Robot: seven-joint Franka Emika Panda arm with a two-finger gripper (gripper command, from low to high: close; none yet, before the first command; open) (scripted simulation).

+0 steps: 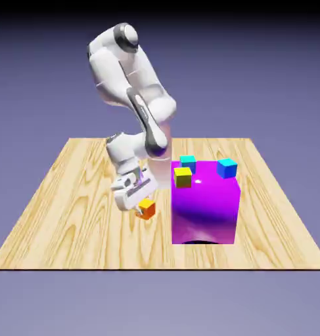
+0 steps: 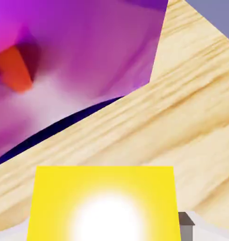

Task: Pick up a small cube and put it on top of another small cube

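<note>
We find the pincer [image 1: 144, 210] clamped on the orange cube [image 1: 147, 209]. We note the yellow-green cube [image 1: 182, 178] atop the purple block [image 1: 204, 211], beside it

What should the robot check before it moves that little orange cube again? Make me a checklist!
1. Orange cube between the hand's fingers: ok.
2. Orange cube lifted off the table: cannot tell, the pictures don't show a sure gap.
3. Top of the yellow-green cube bare, if that's where it goes: ok.
4. Hand above the cubes on the big purple block: not ok, it is beside the block and lower than its top.
5. Orange cube on top of another small cube: not ok, not yet.
</note>
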